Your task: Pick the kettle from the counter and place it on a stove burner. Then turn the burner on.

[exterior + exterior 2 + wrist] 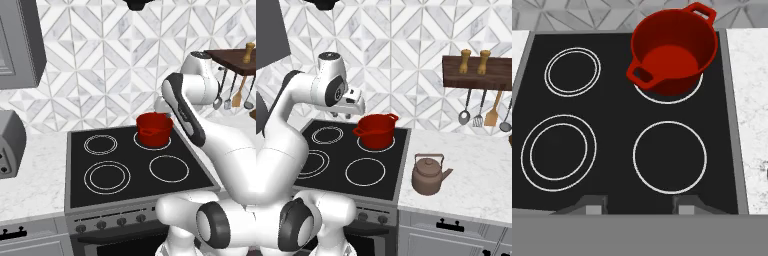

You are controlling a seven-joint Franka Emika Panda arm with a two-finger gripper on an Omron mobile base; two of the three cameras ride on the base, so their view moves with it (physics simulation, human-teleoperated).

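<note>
Pick step hasn't started: nothing in the hand [348, 116], which hangs high over the back of the cooktop [336, 170], looking down at the glass. Hand view shows the two fingertips [592, 204] standing well apart at the bottom edge, so the jaws are wide and empty. Going left to right: the largest double-ring stove burner [558, 152] sits front left and is bare, the smaller double ring [572, 71] behind it, a single ring [669, 156] front right, and the red pot [376, 131] parked on the back right ring. Past the cooktop's right edge comes the white marble bench [476, 165], and the kettle [428, 175] stands there upright, near the front edge, just beside the stove, spout pointing right. So the kettle is well to the right of the hand and lower, toward the front. Next move, as I read it: swing right and forward, drop over the arched handle, close on it, taking care not to clip the pot.
</note>
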